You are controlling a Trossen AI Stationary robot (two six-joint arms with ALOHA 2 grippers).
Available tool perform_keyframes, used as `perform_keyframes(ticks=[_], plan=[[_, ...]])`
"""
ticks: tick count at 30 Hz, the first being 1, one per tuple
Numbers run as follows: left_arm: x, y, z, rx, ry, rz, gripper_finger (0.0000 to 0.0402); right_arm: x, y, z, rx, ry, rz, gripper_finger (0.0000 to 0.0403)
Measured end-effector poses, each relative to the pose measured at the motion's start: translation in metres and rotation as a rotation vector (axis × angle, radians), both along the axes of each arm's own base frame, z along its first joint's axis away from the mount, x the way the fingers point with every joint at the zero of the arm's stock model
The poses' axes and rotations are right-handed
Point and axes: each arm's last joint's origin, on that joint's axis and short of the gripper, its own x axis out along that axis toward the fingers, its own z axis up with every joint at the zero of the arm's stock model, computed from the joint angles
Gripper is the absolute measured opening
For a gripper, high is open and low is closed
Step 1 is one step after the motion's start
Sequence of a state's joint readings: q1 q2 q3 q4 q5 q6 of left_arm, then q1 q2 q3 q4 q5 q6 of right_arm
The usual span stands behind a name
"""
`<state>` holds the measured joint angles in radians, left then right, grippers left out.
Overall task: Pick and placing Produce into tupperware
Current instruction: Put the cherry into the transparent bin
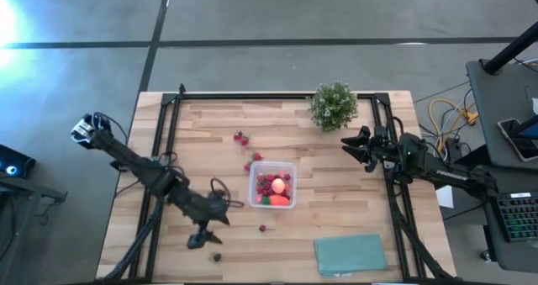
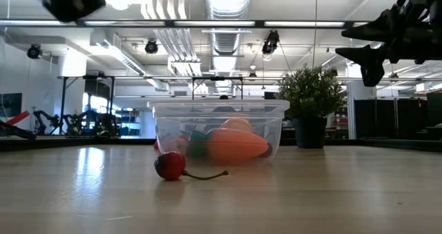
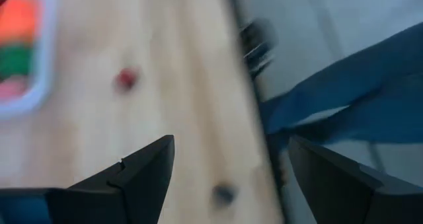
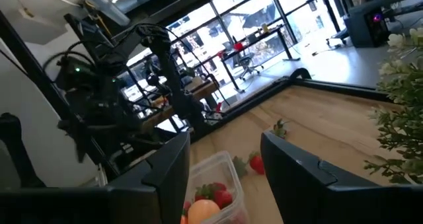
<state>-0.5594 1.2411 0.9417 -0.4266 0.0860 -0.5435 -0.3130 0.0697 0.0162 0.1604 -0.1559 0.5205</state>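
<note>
The clear tupperware [image 1: 272,184] stands mid-table and holds a peach-like ball [image 1: 277,185], an orange-red piece [image 1: 279,200] and red strawberries. It also shows in the low view [image 2: 219,129]. Loose red produce lies on the wood: a pair [image 1: 242,138] at the far side, two [image 1: 256,157] by the tub's far corner, and a cherry-like piece [image 1: 262,229] near the front, also in the low view [image 2: 170,166]. A dark small piece [image 1: 217,256] lies near the front edge. My left gripper [image 1: 200,239] is open and empty above the front left. My right gripper [image 1: 353,147] is open and empty, raised right of the tub.
A bushy potted plant [image 1: 334,105] stands at the far edge, close to my right gripper. A flat teal cloth [image 1: 350,255] lies at the front right. A black frame rail [image 1: 277,95] runs along the table's far edge.
</note>
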Motion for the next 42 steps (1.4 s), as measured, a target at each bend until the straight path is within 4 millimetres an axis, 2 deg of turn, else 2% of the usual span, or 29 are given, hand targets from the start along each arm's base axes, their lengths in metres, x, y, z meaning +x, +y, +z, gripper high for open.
perform_keyframes(ticks=[5,7,11,22,27,31,36,40,42], plan=[[0.007,-0.016,0.023,-0.163,-0.223,-0.028,0.0283,0.0,0.0,0.0,0.0,0.0,0.0,0.0178],[0.01,-0.018,0.032,-0.256,-0.276,-0.031,0.0283,0.0,0.0,0.0,0.0,0.0,0.0,0.0178],[0.013,-0.02,0.045,-0.33,-0.403,-0.042,0.0283,0.0,0.0,0.0,0.0,0.0,0.0,0.0178],[0.019,-0.016,0.063,-0.423,-0.572,0.006,0.0283,0.0,0.0,0.0,0.0,0.0,0.0,0.0178],[0.017,-0.018,0.068,-0.487,-0.588,0.011,0.0283,0.0,0.0,0.0,0.0,0.0,0.0,0.0178],[0.022,-0.023,0.064,-0.496,-0.596,0.085,0.0283,0.0,0.0,0.0,0.001,0.001,0.0,0.0178],[0.041,-0.036,0.056,-0.549,-0.633,0.129,0.0283,0.0,0.0,0.0,0.001,0.003,0.0,0.0178],[0.056,-0.048,0.043,-0.775,-0.499,0.168,0.0283,0.0,0.0,0.0,0.002,0.004,0.0,0.0178],[0.061,-0.051,0.035,-0.834,-0.431,0.177,0.0283,0.0,0.0,0.0,0.002,0.004,0.0,0.0178]])
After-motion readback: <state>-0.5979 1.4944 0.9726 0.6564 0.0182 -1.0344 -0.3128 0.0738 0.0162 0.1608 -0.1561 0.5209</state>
